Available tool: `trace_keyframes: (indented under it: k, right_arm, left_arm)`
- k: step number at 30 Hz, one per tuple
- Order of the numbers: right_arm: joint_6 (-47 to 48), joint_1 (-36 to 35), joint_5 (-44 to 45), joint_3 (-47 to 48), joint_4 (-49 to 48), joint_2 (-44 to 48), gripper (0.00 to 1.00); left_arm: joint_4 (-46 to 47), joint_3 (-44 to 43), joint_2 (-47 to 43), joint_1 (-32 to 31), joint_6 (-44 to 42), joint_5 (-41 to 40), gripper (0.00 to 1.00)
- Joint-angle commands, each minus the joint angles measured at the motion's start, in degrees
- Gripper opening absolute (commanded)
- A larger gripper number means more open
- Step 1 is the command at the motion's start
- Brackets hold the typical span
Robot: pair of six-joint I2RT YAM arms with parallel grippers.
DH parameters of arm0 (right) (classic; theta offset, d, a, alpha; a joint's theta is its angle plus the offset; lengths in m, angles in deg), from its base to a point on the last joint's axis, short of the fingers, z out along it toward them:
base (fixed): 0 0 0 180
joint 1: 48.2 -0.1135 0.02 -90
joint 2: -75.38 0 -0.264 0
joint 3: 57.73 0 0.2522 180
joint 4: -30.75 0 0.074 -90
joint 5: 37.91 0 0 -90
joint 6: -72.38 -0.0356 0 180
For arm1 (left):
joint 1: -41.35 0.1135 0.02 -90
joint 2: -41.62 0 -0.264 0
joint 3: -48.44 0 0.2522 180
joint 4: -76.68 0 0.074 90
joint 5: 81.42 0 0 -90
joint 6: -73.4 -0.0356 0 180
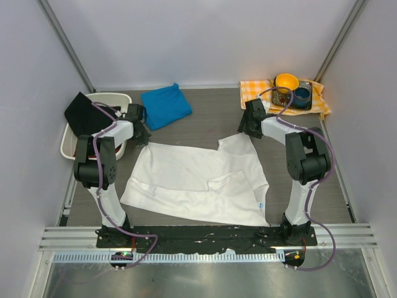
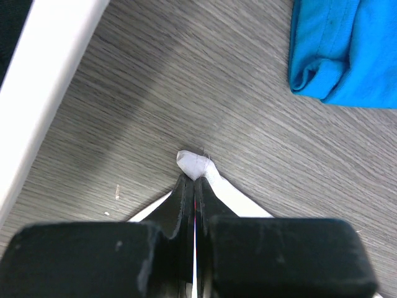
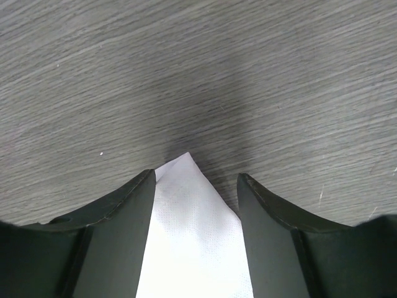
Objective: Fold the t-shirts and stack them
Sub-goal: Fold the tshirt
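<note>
Left gripper (image 2: 195, 181) clamps white t-shirt (image 1: 186, 174) corner, another btwn open right gripper (image 3: 196, 175) fingers; blue t-shirt (image 1: 165, 105) folded, white pending.

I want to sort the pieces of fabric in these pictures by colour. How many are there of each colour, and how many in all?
White: 1, the white t-shirt
Blue: 1, the blue t-shirt
Black: 1, the black cloth
Orange and white: 1, the checked cloth
Red: 1, the red cloth
Total: 5
</note>
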Motion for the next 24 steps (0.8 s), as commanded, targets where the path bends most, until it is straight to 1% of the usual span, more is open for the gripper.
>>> trace_keyframes:
  k: [1, 4, 11, 14, 15, 17, 19, 22, 23, 24]
  right_arm:
    - [-0.8, 0.1, -0.2, 0.7, -2.3, -0.5, 0.58]
    - [-1.0, 0.1, -0.4, 0.3, -2.2, -0.7, 0.55]
    - [-1.6, 0.1, -1.4, -1.4, -3.2, -1.2, 0.54]
    - [-2.1, 0.1, -1.8, -2.3, -3.6, -1.3, 0.5]
    - [-2.1, 0.1, -1.9, -2.4, -3.6, -1.6, 0.46]
    - [-2.1, 0.1, -2.2, -2.6, -3.6, -1.9, 0.42]
    - [-2.1, 0.2, -2.0, -2.3, -3.4, -1.9, 0.34]
    - [-2.1, 0.1, -0.9, -1.4, -2.9, -1.6, 0.13]
    - [-2.1, 0.2, -0.2, -0.9, -2.3, -1.5, 0.01]
    - [-1.9, 0.2, 0.9, 0.2, -1.9, -1.5, 0.01]
  left_arm:
    - [0.3, -0.4, 1.1, 0.2, 0.1, -2.1, 0.0]
    - [0.2, -0.3, 1.0, 0.2, 0.1, -2.5, 0.0]
    - [0.1, -0.1, 1.0, 0.2, 0.4, -3.0, 0.0]
    - [0.0, 0.1, 1.0, 0.3, 0.5, -3.3, 0.0]
    - [0.0, 0.2, 1.0, 0.3, 0.7, -3.5, 0.0]
    - [-0.1, 0.3, 0.8, 0.4, 0.8, -3.7, 0.0]
    - [0.0, 0.4, 0.8, 0.5, 0.9, -3.7, 0.0]
    - [0.0, 0.4, 0.6, 0.5, 1.0, -3.7, 0.0]
    - [0.0, 0.3, 0.6, 0.5, 1.0, -3.6, 0.0]
    - [0.0, 0.1, 0.5, 0.5, 1.1, -3.5, 0.0]
